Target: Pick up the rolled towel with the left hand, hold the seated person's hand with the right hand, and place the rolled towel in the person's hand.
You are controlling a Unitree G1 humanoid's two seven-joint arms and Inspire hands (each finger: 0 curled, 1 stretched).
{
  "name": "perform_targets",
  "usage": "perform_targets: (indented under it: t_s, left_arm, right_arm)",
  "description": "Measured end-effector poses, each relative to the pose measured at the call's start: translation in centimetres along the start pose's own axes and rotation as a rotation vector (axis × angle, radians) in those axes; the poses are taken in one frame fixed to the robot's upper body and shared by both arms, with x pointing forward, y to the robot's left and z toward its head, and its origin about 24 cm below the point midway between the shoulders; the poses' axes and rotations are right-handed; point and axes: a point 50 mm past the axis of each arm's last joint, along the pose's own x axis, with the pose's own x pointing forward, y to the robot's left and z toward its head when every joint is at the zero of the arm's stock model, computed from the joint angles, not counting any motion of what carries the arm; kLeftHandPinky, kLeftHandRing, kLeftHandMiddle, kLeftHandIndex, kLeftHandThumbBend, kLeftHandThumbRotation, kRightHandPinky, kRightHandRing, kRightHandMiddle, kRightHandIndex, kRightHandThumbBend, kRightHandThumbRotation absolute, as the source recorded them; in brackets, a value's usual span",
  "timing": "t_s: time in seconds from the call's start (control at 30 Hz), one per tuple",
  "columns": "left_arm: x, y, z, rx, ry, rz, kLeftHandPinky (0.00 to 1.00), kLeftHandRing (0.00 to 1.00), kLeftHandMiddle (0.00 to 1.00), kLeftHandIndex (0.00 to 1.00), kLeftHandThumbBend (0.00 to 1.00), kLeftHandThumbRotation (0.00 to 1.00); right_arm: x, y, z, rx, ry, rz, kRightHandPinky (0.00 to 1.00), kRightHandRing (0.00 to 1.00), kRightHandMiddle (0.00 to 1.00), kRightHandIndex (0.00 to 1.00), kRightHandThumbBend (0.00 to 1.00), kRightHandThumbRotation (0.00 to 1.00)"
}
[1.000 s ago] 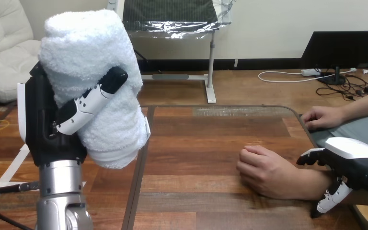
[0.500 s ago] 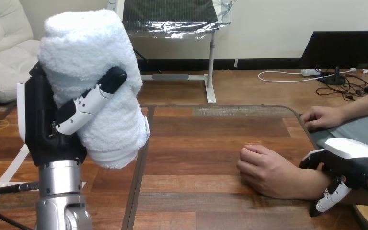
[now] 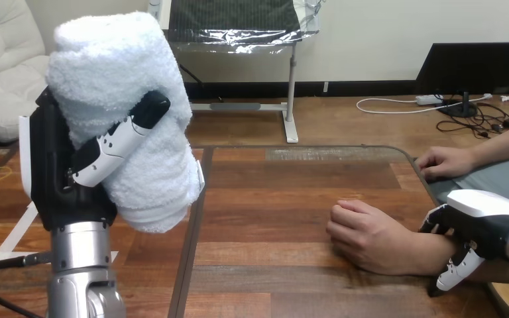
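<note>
Left hand [image 3: 59, 179] clenches rolled towel [image 3: 119, 86] aloft, right hand [image 3: 480, 222] wraps person's wrist [image 3: 431, 255]; next, swing rolled towel right into person's hand [image 3: 364, 235].

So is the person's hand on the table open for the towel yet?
Shut: the person's hand rests knuckles up on the table, fingers curled under in a loose fist.

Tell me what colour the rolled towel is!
The rolled towel is plain white, clearest in the head view, in the left hand.

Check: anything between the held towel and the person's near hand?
Nothing visible: bare table lies between the rolled towel in the left hand and the person's near hand, which rests knuckles-up, fingers curled.
</note>
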Motion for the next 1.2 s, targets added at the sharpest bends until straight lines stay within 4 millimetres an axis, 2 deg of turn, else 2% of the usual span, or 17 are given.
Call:
perform_targets:
  t_s: [0.27, 0.47, 0.77, 1.0, 1.2]
  left_arm:
    - [0.00, 0.18, 0.05, 0.003, -0.002, 0.006, 0.17, 0.23, 0.31, 0.37, 0.46, 0.00]
    - [0.00, 0.28, 0.08, 0.003, -0.003, 0.009, 0.17, 0.23, 0.31, 0.37, 0.47, 0.00]
    - [0.00, 0.34, 0.10, 0.005, -0.004, 0.009, 0.17, 0.24, 0.31, 0.37, 0.48, 0.00]
    - [0.01, 0.38, 0.13, 0.005, -0.005, 0.004, 0.17, 0.24, 0.31, 0.37, 0.48, 0.00]
    - [0.00, 0.39, 0.13, 0.003, -0.005, 0.000, 0.17, 0.24, 0.31, 0.37, 0.48, 0.00]
  right_arm:
    - [0.06, -0.08, 0.03, 0.000, 0.006, 0.000, 0.16, 0.24, 0.36, 0.59, 0.87, 0.11]
    - [0.18, -0.15, 0.18, -0.005, 0.010, 0.006, 0.16, 0.24, 0.36, 0.55, 0.86, 0.10]
    - [0.35, -0.31, 0.37, -0.009, 0.014, 0.011, 0.17, 0.27, 0.38, 0.52, 0.86, 0.07]
    - [0.37, -0.35, 0.36, 0.001, 0.017, 0.016, 0.27, 0.39, 0.47, 0.49, 0.86, 0.04]
    - [0.37, -0.38, 0.28, 0.018, 0.027, 0.028, 0.30, 0.42, 0.50, 0.47, 0.86, 0.01]
